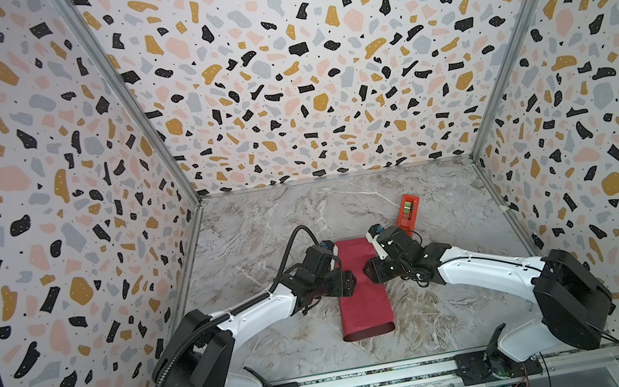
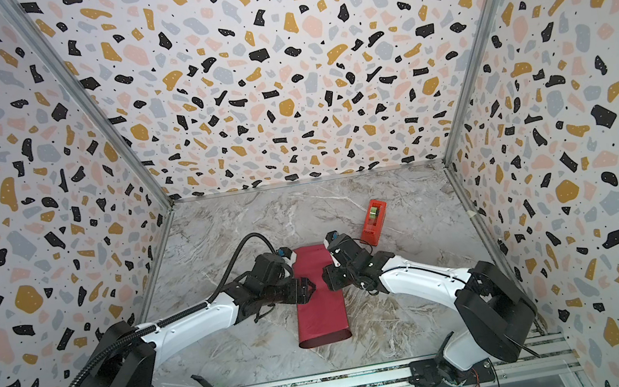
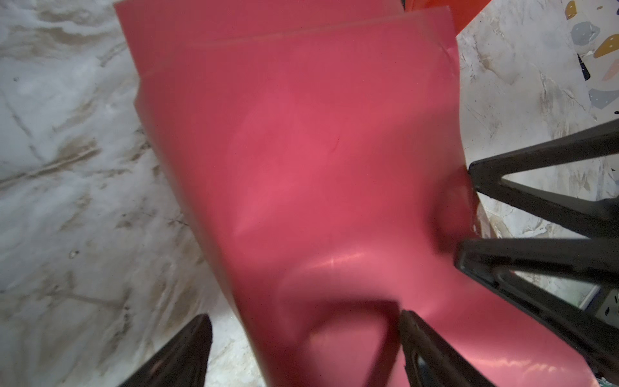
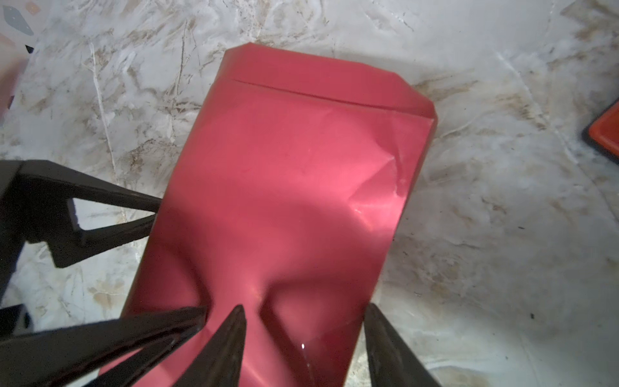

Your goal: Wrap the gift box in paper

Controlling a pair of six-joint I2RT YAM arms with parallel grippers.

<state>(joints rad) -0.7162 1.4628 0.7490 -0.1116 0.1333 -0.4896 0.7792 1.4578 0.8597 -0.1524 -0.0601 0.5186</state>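
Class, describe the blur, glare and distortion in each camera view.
Left wrist view: the paper is blurred throughout; right wrist view: sharper, glare on its crease; both top views: fairly sharp, evenly lit, walls splayed by wide-angle distortion.

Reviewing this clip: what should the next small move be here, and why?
Probably close the right gripper on the pucker of paper between its open jaws. Both grippers press into the paper mid-length, the left gripper also open, and a ridge bulges there; the near end of the tube gapes unfolded.
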